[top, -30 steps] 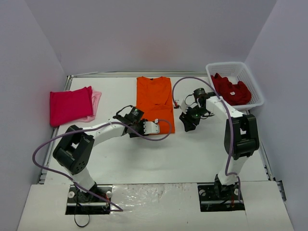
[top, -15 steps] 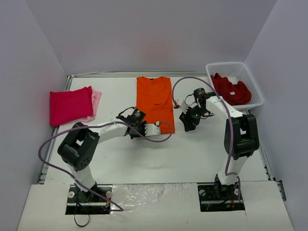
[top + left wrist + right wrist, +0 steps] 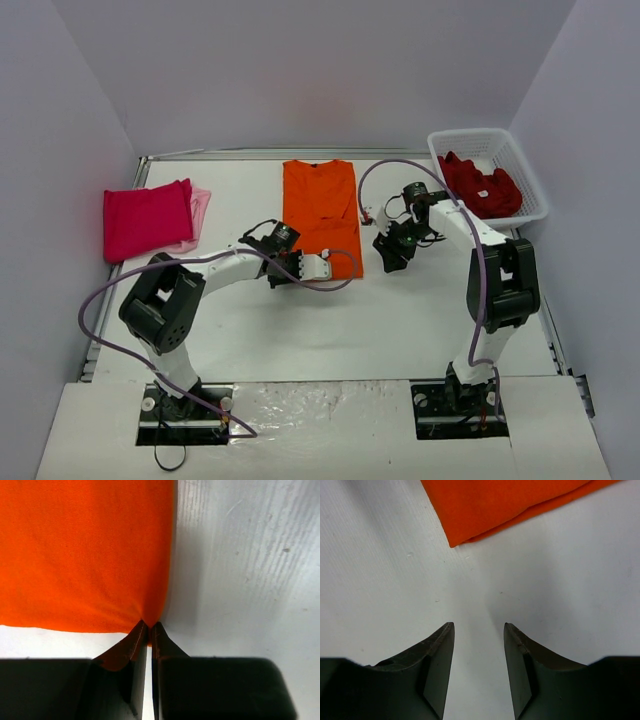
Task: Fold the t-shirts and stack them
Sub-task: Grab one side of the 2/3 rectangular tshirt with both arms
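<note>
The bright orange t-shirt (image 3: 320,205) lies flat, folded into a long strip, at the middle back of the table. My left gripper (image 3: 318,266) is at its near left corner, shut on that corner of orange cloth (image 3: 90,555), which bunches at the tips (image 3: 149,626). My right gripper (image 3: 388,256) hovers open over bare table just beside the shirt's near right corner (image 3: 510,505), with nothing between its fingers (image 3: 479,625). A folded magenta-pink t-shirt (image 3: 145,220) lies on a pale pink one (image 3: 200,208) at the left. Dark red t-shirts (image 3: 480,185) fill the basket.
The white lattice basket (image 3: 537,193) stands at the back right corner. Purple cables loop from both arms over the table. Grey walls close in the table on the left, back and right.
The left gripper has closed onto the orange shirt's near corner after edging toward it. The right arm has stayed where it was, still open.
</note>
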You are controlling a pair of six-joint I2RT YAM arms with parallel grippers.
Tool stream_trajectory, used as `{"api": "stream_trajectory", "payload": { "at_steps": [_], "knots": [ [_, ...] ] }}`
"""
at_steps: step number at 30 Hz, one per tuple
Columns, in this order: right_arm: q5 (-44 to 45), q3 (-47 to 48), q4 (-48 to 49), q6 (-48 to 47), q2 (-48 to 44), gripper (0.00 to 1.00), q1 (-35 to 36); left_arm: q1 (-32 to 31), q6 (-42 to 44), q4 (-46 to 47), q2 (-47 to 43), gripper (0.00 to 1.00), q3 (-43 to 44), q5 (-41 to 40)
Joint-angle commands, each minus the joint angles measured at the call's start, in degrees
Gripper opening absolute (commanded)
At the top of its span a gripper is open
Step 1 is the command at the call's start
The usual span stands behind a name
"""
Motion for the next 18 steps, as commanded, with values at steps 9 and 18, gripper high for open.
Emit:
{"api": "stream_trajectory", "payload": {
  "at_steps": [9, 18],
  "knots": [
    [-6.9, -2.8, -1.0, -6.9, -11.6, 0.42, 0.5, 6.3, -1.9, -14.0, 0.1, 0.02, 7.0, 13.6],
    [3.3, -8.6, 5.3, -6.5, -14.6, 0.42, 10.9, 8.4, -0.5, -22.2, 5.1, 0.02, 13.3, 19.4]
  ]
}}
